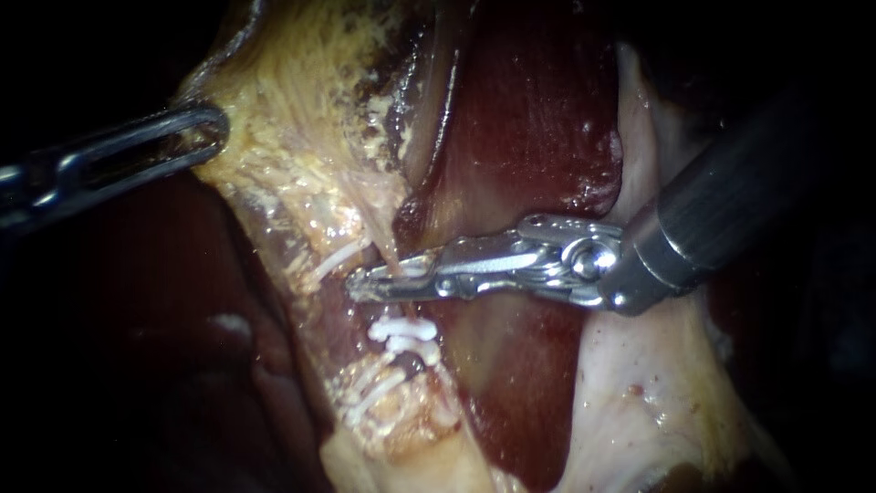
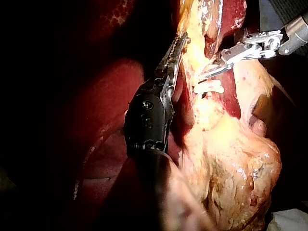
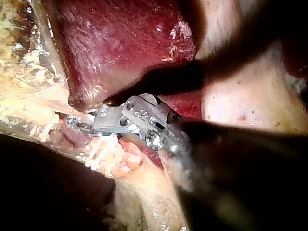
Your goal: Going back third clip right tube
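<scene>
My right instrument's slim steel pincer is narrowly parted, and the thin pale right tube passes through the gap. A whitish fleck there may be the third clip, but I cannot tell. Two white plastic clips sit on the tube just below the pincer. My left instrument's pincer, well away, is closed on the yellow fatty tissue. I judge this the withdrawal step: next, ease straight back off the tube without snagging it.

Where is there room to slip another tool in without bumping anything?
Free: the bare liver above the right instrument, and the pale tissue below its shaft. Crowded: around the clips and tube, where its tip sits.
</scene>
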`<act>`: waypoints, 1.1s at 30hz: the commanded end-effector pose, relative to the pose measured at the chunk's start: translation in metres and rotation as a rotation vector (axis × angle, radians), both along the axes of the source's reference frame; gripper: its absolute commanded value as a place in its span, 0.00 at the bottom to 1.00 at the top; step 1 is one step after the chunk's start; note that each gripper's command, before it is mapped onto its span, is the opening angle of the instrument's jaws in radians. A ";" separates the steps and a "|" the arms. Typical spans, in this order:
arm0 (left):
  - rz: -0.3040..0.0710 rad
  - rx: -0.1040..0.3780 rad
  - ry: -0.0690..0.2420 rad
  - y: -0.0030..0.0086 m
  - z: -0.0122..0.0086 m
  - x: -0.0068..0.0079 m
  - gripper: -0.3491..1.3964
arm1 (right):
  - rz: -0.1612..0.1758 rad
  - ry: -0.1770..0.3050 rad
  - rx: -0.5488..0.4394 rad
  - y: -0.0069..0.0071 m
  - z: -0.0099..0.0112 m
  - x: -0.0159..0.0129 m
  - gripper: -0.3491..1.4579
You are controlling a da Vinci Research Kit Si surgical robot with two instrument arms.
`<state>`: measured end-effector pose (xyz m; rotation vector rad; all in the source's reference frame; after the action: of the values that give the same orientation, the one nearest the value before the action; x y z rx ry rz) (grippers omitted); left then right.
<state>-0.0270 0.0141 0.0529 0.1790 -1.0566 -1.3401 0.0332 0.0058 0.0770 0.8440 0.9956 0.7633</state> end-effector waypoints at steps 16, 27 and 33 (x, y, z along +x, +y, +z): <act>0.001 0.000 0.000 -0.0001 0.0001 0.0001 0.00 | 0.013 0.034 -0.088 -0.0003 0.0000 -0.0004 0.52; 0.000 -0.001 0.000 -0.0002 0.0001 0.0001 0.00 | -0.030 0.092 -0.096 -0.0018 -0.0021 -0.0006 0.52; 0.000 -0.002 0.000 -0.0002 0.0002 0.0001 0.00 | -0.026 0.126 -0.095 -0.0017 -0.0019 -0.0009 0.52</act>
<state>-0.0270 0.0139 0.0531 0.1775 -1.0576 -1.3393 0.0323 0.0043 0.0751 0.8185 1.1240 0.6447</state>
